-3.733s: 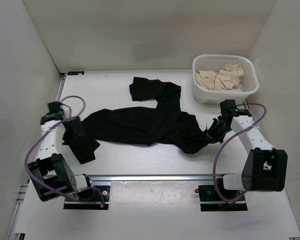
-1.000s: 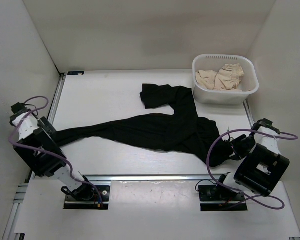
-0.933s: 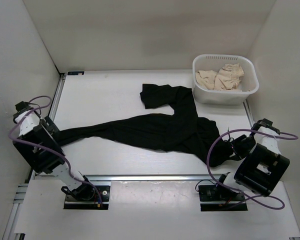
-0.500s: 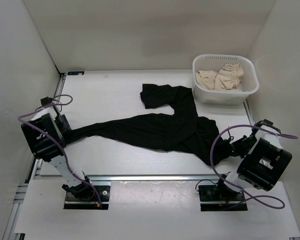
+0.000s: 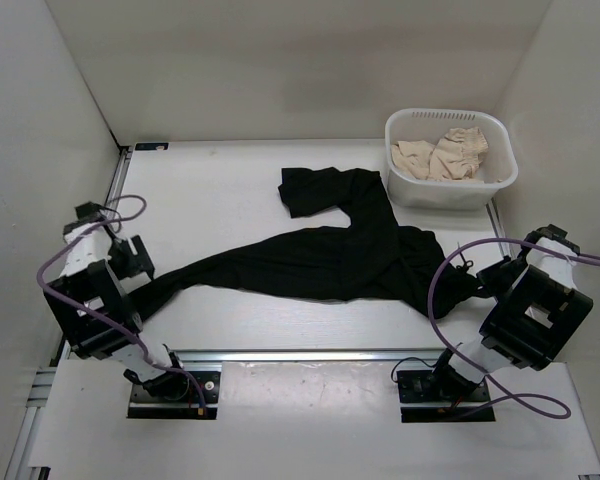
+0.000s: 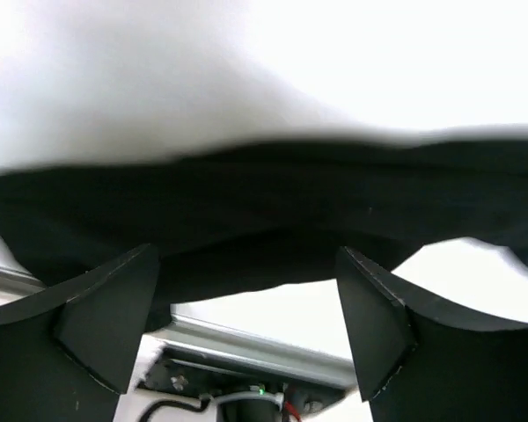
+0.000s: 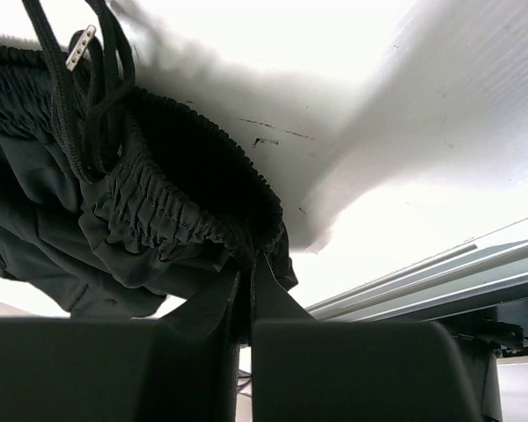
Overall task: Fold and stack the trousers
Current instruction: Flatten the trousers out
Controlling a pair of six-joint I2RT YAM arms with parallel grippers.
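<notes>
Since one second ago, the left gripper (image 6: 246, 264) has swung inward; its fingers stand wide, near one trouser leg. At upper right, the white basket (image 5: 450, 192) holds beige garments (image 5: 443, 155). The black trousers (image 5: 320, 255) lie across the middle of the table (image 5: 210, 190). The right gripper (image 7: 246, 268) pinches their waistband (image 7: 167, 220).

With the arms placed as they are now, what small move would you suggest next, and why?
Probably close the left gripper on the trousers. Its jaws stand open with the black cloth lying across the gap, while the right gripper is shut on the waistband; a second grip would let both arms stretch the garment flat.
</notes>
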